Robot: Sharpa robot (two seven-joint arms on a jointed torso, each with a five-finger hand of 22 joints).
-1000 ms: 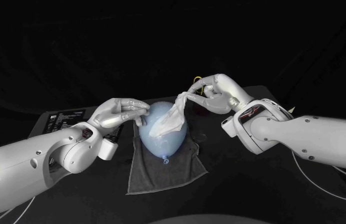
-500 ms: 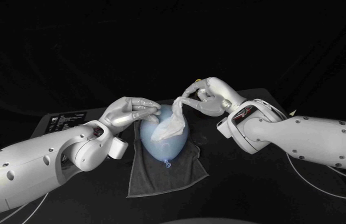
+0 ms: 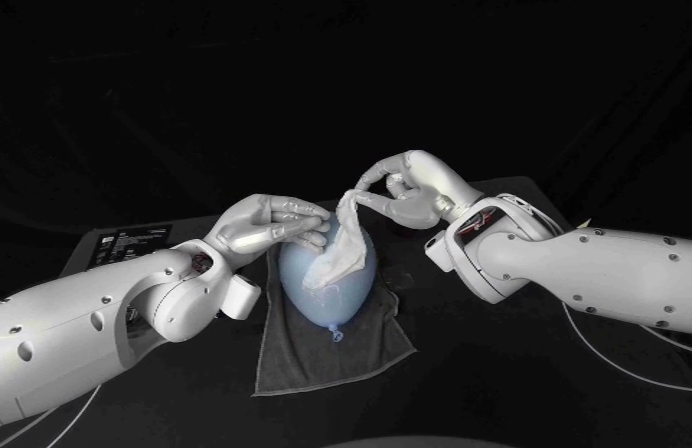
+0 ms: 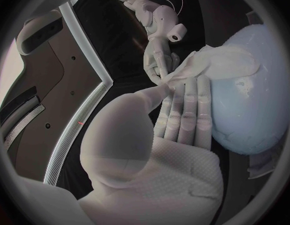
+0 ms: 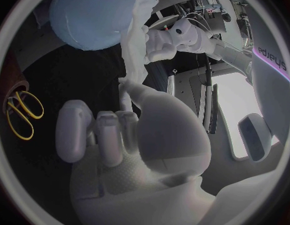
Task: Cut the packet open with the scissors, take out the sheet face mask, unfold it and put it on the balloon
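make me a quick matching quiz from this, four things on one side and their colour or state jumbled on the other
1 balloon
2 sheet mask
3 cloth
4 right hand

A dark grey, flat on the table
B pinches the mask's top end
C pale blue, lying on the cloth
D white, hanging down onto the balloon

Pairs: 1-C, 2-D, 3-A, 4-B
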